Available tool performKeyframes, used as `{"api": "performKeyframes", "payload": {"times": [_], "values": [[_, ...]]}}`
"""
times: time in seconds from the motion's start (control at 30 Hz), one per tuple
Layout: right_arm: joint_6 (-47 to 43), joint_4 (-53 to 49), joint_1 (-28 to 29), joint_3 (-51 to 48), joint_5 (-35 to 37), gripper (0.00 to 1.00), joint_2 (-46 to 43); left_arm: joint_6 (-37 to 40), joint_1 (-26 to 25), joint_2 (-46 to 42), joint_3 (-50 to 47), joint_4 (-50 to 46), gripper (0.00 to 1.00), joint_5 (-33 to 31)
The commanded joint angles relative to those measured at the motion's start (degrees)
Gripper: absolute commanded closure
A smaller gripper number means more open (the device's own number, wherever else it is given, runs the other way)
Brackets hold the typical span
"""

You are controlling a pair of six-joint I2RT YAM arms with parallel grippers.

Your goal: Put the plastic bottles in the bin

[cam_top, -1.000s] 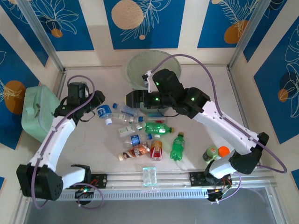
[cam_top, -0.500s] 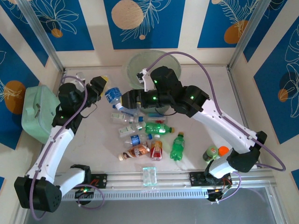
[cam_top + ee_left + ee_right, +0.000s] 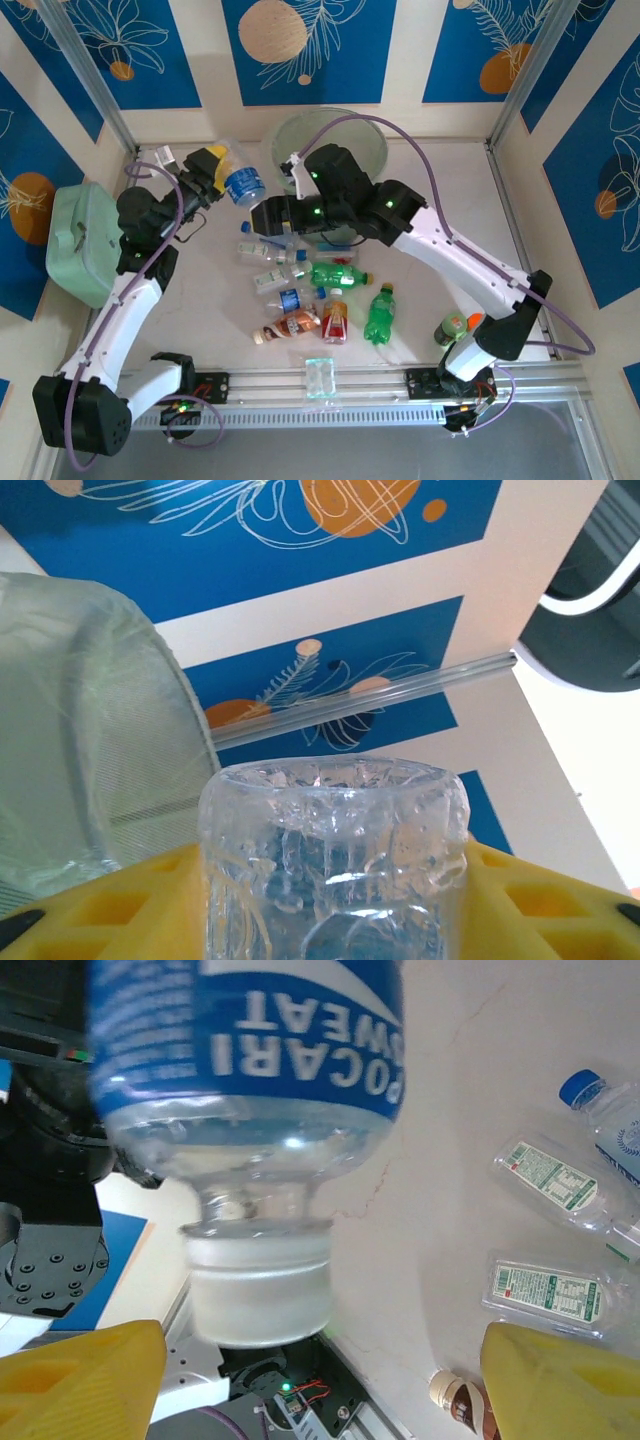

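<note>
The left gripper (image 3: 222, 165) pinches 1 clear plastic bottle with a blue label (image 3: 243, 185). It is held up in the air, just beside the 1 round pale green bin (image 3: 345, 112) — not in it. The right gripper (image 3: 258, 215) has its jaws spread wide and grips nothing. On the white table (image 3: 200, 300) lie 2 green bottles (image 3: 335, 273), 2 reddish-orange bottles (image 3: 290, 325) and at least 4 clear bottles (image 3: 275, 280) — the right arm hides part of the heap.
</note>
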Motion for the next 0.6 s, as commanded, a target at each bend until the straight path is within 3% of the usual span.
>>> {"api": "performKeyframes", "payload": {"times": [0.0,0.13,0.57], "values": [[-1.3,-0.7,0.5,3.2,-0.6,0.20,0.6,-2.9,-1.0,-0.6,-0.3,6.3,0.46,1.3],[-1.4,-0.6,0.4,4.4,-1.0,0.26,1.7,-3.8,-1.7,-0.3,-1.0,7.5,0.46,1.4],[-1.2,-0.2,0.6,4.9,-0.7,0.60,2.0,-5.3,-2.7,-0.3,-3.6,10.2,0.47,0.9]]}}
